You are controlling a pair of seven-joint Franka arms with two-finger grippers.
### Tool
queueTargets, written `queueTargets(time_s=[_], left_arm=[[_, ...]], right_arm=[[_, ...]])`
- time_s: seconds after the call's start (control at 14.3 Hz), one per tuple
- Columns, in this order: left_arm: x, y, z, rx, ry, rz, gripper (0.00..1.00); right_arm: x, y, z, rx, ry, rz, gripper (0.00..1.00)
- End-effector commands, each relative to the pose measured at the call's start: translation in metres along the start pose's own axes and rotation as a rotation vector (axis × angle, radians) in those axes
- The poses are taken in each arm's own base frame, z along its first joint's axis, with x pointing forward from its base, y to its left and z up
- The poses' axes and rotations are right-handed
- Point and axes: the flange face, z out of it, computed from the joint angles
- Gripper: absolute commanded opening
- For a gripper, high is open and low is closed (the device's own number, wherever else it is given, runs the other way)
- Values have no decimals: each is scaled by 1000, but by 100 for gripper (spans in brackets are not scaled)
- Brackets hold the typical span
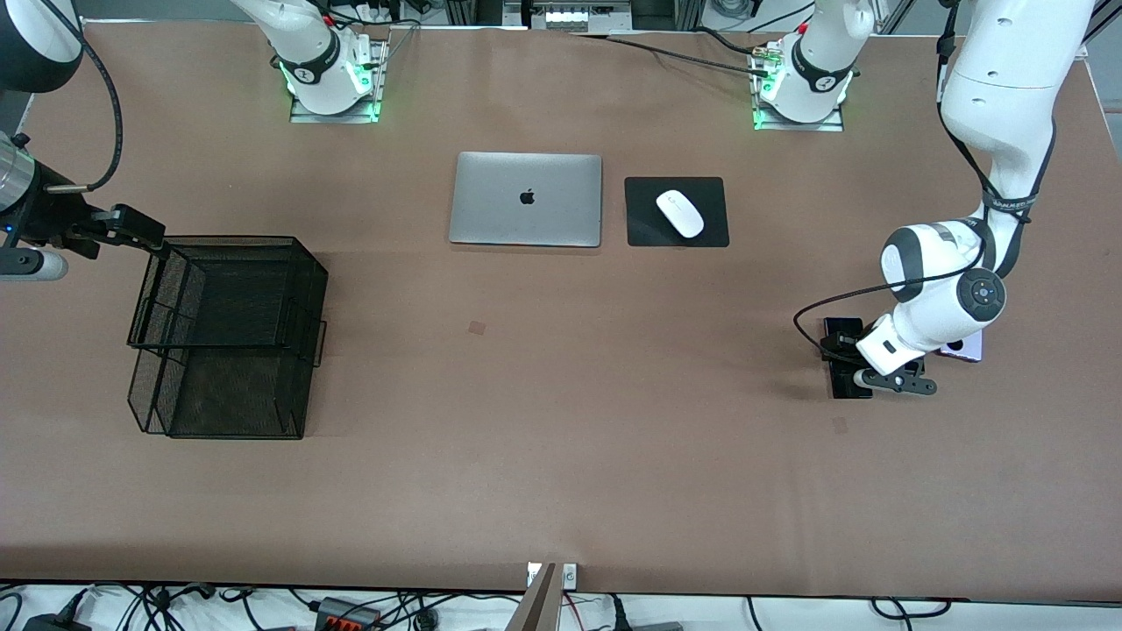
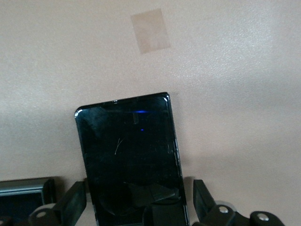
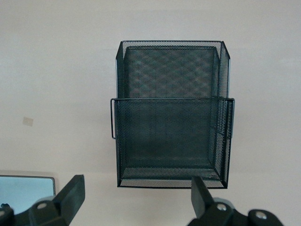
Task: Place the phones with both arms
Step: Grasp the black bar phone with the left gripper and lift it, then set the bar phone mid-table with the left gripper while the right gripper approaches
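Long black phone (image 2: 131, 155) flat on table (image 2: 235, 70), left tool (image 2: 138, 207) fingers straddling it

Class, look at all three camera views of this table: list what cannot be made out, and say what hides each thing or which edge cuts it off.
- Front view: the left arm covers most of the long black phone and the lilac-white phone.
- Left wrist view: the small black phone is cut by the picture's edge, and so is the long phone's near end.
- Front view: the right arm is cut by the picture's left edge.
- Right wrist view: the laptop is cut at the corner.
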Motion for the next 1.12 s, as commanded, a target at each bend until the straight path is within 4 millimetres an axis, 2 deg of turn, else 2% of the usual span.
queueTargets(time_s=[0.0, 0.14, 0.21, 0.35, 0.42, 0.49, 0.63, 0.84, 0.98, 1.05], left_arm=[[4, -4, 1, -10, 18, 10, 98], [4, -4, 1, -10, 18, 10, 80], [5, -4, -1, -10, 21, 9, 66], [4, -2, -4, -19, 9, -16, 44], [5, 1, -8, -66, -24, -75, 38], [13, 7, -17, -113, -42, -115, 37], [24, 32, -38, -150, -74, -176, 35], [50, 123, -64, -150, -75, -274, 34], [70, 211, -80, -155, -60, -372, 34], [77, 247, -81, -160, -51, -394, 34]], right_arm=[[3, 1, -4, 17, 3, 5, 100], [2, 0, -3, 18, -2, 3, 100], [2, 0, -3, 18, -3, 3, 100], [2, 0, -2, 18, -5, 5, 100], [2, 0, -2, 18, -6, 5, 100], [2, 0, -2, 18, -6, 5, 100], [2, 0, -1, 18, -11, 5, 100], [4, -4, 4, 18, -17, 6, 100], [4, -5, 4, 18, -17, 6, 100], [5, -5, 4, 18, -13, -1, 100]])
